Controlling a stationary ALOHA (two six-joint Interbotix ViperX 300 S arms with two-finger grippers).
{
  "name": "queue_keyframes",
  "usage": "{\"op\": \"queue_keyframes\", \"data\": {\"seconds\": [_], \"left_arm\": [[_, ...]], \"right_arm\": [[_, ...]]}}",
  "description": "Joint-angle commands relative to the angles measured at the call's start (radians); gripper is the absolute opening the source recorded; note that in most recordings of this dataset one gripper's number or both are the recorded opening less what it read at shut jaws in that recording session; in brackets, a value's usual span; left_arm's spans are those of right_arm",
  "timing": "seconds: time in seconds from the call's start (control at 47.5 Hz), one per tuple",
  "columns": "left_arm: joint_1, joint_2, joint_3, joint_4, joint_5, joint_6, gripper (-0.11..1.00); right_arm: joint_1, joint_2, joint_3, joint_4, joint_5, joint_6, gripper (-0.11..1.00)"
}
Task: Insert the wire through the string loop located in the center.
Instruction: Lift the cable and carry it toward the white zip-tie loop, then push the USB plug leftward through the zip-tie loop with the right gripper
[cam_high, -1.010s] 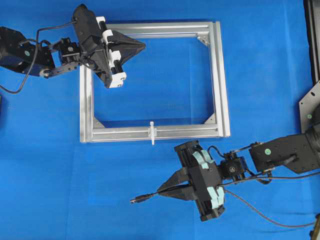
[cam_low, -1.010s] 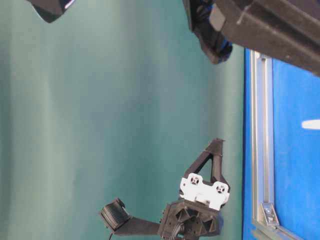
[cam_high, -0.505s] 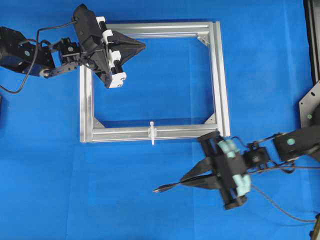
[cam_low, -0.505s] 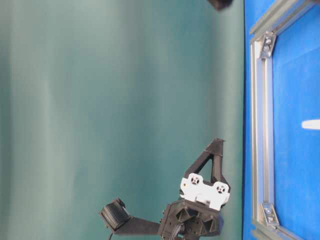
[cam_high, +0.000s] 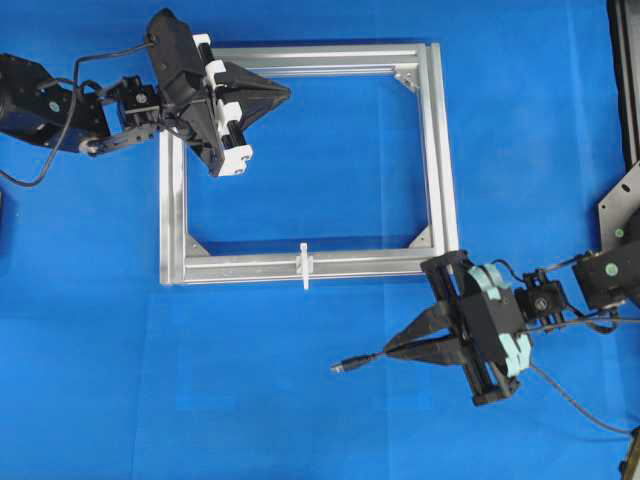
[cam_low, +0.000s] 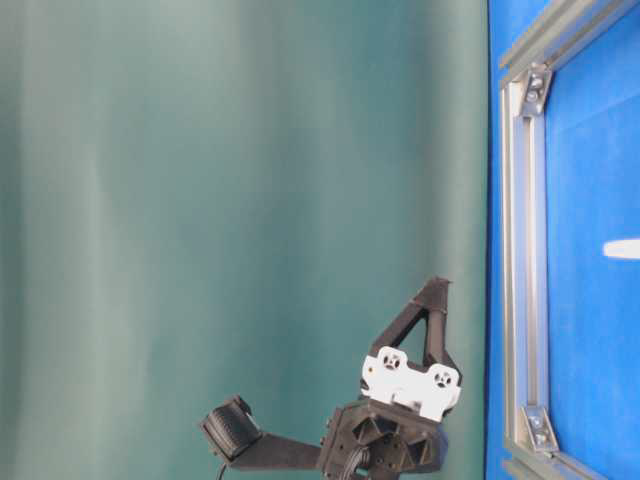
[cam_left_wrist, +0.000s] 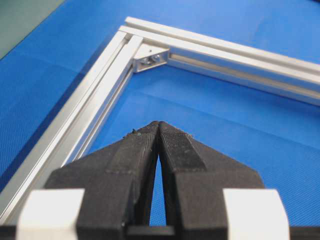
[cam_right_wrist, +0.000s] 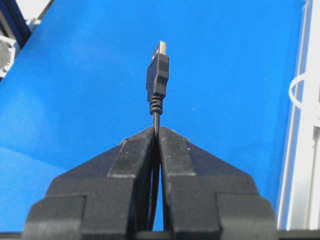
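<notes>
Gripping the long, thin black wire (cam_right_wrist: 156, 125) just behind its dark plug (cam_right_wrist: 158, 75) — right gripper (cam_high: 408, 348) jaws pressed together on the cable, metallic plug tip projecting forward of the fingertips. Trailing from the back of the gripper, off toward the right edge of the overhead view.

Holding the plug (cam_high: 348, 366) above the blue table cover (cam_high: 320, 420), pointing left in the overhead view, near but below and to the right of the small white translucent string loop (cam_high: 305, 265) standing on the near bar of the silver aluminium rectangular frame (cam_high: 437, 150).

Having shifted rightward across the last second: plug tip previously lying to the left of the loop, now lying to its right, with the right arm drawn back toward its base. Probably repositioning for a fresh approach line, not yet threading. Plug axis running roughly along the bar, and the loop (cam_right_wrist: 299, 95) showing at the far right of the right wrist view, off the plug's line — lateral alignment outstanding.

Keeping the left gripper (cam_left_wrist: 158, 125) closed on nothing, parked unmoved over the far left corner of the frame (cam_left_wrist: 150, 55).
</notes>
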Motion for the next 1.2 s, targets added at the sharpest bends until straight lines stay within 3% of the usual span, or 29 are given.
{"op": "queue_keyframes", "data": {"seconds": [0.0, 0.547, 1.178], "left_arm": [[0.002, -0.029, -0.020, 0.003, -0.003, 0.000, 0.00], [-0.005, -0.029, -0.025, 0.003, -0.003, 0.000, 0.00], [-0.005, -0.032, -0.028, 0.003, -0.003, 0.000, 0.00]], "right_arm": [[-0.029, -0.008, -0.005, -0.002, -0.018, 0.002, -0.02], [-0.265, 0.055, 0.008, 0.000, -0.035, 0.000, -0.02], [-0.270, 0.061, 0.009, -0.002, -0.054, 0.000, -0.02]]}}
